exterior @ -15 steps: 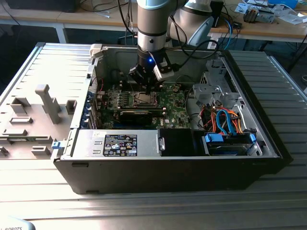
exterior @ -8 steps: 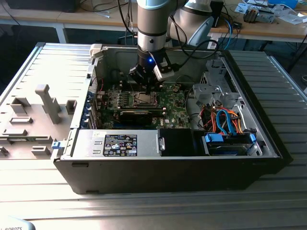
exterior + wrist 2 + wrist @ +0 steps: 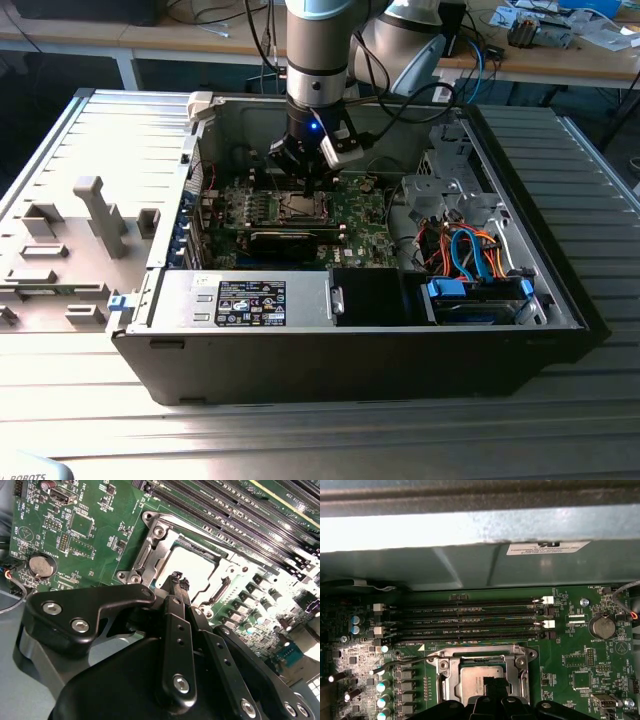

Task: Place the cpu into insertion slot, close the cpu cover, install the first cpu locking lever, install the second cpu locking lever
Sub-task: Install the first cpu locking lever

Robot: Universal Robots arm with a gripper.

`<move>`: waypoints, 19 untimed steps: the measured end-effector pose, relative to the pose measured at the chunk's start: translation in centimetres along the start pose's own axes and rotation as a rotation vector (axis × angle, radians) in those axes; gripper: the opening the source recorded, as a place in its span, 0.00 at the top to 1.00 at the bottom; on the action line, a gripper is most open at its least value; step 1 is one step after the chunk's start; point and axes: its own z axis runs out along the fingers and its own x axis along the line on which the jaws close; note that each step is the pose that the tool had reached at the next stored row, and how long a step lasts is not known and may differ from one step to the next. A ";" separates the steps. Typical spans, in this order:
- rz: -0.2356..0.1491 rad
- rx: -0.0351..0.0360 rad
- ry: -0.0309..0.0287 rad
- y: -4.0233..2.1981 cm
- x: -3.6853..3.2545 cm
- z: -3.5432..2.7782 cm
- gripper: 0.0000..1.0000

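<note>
My gripper (image 3: 179, 582) hovers clenched, fingertips together, just above the cpu (image 3: 192, 567). The cpu lies in the insertion slot (image 3: 481, 672), with the cpu cover (image 3: 155, 542) framing it.

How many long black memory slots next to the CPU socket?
4 long black memory slots, stacked parallel in a row between the insertion slot and the case wall in the first wrist view. All look empty; none appears hidden.
</note>
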 end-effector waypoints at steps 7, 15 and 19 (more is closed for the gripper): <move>-0.009 0.0000 0.0002 0.00 0.00 0.00 0.89; -0.017 -0.0001 0.0003 0.00 0.00 0.00 0.89; -0.022 -0.0001 0.0004 0.00 0.00 0.00 0.89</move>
